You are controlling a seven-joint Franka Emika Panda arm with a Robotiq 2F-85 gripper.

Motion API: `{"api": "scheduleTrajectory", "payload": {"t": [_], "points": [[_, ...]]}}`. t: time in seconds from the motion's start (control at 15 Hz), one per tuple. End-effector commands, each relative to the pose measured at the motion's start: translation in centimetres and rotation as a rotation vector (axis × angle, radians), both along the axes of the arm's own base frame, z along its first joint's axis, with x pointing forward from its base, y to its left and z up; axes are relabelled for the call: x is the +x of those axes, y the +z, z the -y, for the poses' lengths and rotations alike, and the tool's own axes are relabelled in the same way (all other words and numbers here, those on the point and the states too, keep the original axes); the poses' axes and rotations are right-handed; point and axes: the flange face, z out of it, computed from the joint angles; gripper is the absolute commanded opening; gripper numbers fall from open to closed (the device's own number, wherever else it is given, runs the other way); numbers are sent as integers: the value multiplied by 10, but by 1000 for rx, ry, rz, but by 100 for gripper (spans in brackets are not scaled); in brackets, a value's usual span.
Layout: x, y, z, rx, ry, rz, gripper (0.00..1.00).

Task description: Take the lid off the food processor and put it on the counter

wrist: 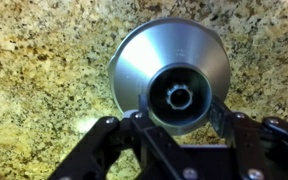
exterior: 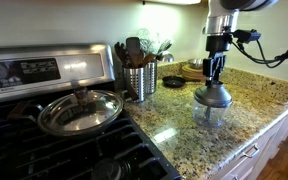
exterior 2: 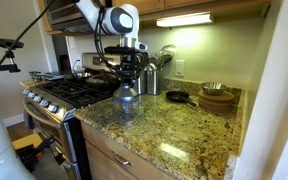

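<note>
The lid is a grey metallic cone with a hollow neck. It sits on the clear bowl of the food processor on the granite counter. In the wrist view the lid fills the centre, and my gripper has a finger pressed on each side of the neck. My gripper comes straight down on the neck in both exterior views. The bowl shows below the lid there. The lid rests level on the bowl.
A steel utensil canister stands behind, next to the stove, which holds a pan with a glass lid. A small black skillet and wooden boards under a steel bowl sit near the wall. The counter edge is near the processor.
</note>
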Motion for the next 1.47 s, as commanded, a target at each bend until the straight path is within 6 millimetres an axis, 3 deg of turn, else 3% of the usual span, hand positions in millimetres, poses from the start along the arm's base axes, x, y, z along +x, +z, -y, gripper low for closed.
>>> {"api": "scheduleTrajectory", "payload": {"t": [0.0,0.8,1.13,1.4], "points": [[-10,8,1,4,1,-10,35],[-22,49,7,-47,-39,15,35],[-12,67,28,-56,-102,69,35],[4,65,57,-54,-161,90,35]]}}
